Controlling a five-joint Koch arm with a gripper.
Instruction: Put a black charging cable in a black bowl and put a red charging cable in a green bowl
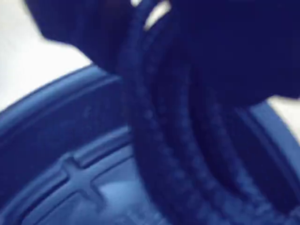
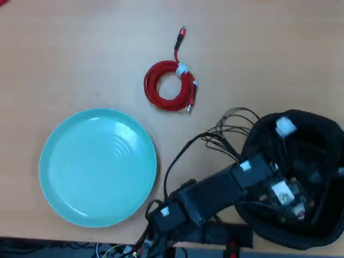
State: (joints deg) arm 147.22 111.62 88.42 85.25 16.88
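Now hand [image 2: 290,199] over black bowl [image 2: 317,226], cable-laden.

A light wood-grain desk [image 2: 80,59] fills the overhead view, pale tan with faint streaks, evenly lit with soft shadows. Its near edge runs along the bottom, with a dark strip below it. In the wrist view a blurred pale surface shows at upper left
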